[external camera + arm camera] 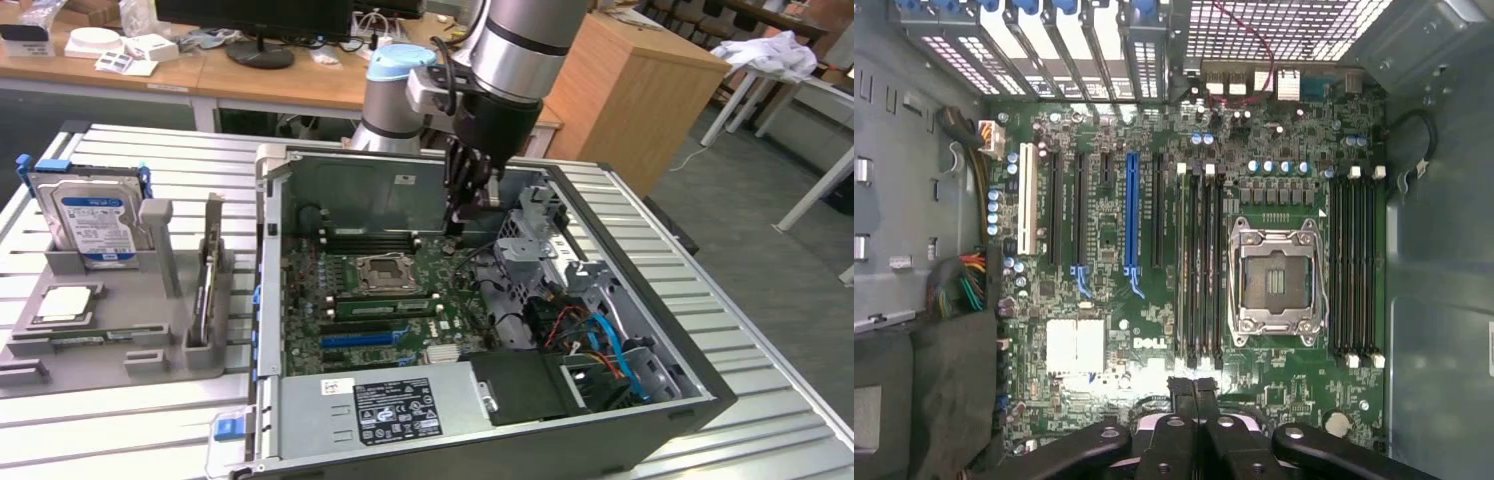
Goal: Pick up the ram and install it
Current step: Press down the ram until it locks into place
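Note:
A long green ram stick (384,306) stands seated in a memory slot on the near side of the empty processor socket (380,272). In the wrist view it shows edge-on as a pale green line (1183,265) in the outermost slot. My gripper (458,222) hangs inside the open computer case (667,400), past the right end of the dark memory slots behind the socket and apart from the ram. Its black fingertips (1181,392) are pressed together, shut with nothing between them.
On the exterior view's left, a grey holder (80,360) carries a silver hard drive (96,222), a square processor chip (64,305) and a thin upright piece (210,285) that I cannot identify. Cables and a drive cage (587,330) crowd the case's right side. A power supply (387,410) sits at the front.

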Robot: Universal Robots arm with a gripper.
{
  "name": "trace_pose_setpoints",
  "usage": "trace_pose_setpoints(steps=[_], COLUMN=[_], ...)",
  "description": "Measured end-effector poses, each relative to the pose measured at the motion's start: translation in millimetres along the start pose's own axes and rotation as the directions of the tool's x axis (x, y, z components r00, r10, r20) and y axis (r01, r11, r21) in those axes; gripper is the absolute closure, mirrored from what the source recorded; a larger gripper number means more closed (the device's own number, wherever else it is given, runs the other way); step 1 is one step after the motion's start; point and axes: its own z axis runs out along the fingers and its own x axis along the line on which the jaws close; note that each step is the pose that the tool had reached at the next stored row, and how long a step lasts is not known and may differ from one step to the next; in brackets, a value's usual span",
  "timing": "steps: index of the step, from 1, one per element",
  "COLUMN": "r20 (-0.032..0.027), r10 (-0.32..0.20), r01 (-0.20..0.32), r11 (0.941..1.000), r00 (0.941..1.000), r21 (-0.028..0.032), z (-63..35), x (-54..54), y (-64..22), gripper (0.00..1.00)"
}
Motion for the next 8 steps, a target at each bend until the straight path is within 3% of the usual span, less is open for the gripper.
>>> trace_pose_setpoints(steps=[8], r20=[-0.0001], r10=[0.000], r01=[0.000], r11=[1.0000], r00=[1.0000], r21=[0.0000], z=[-0.2], x=[0.0], y=[-5.0], gripper=[0.89])
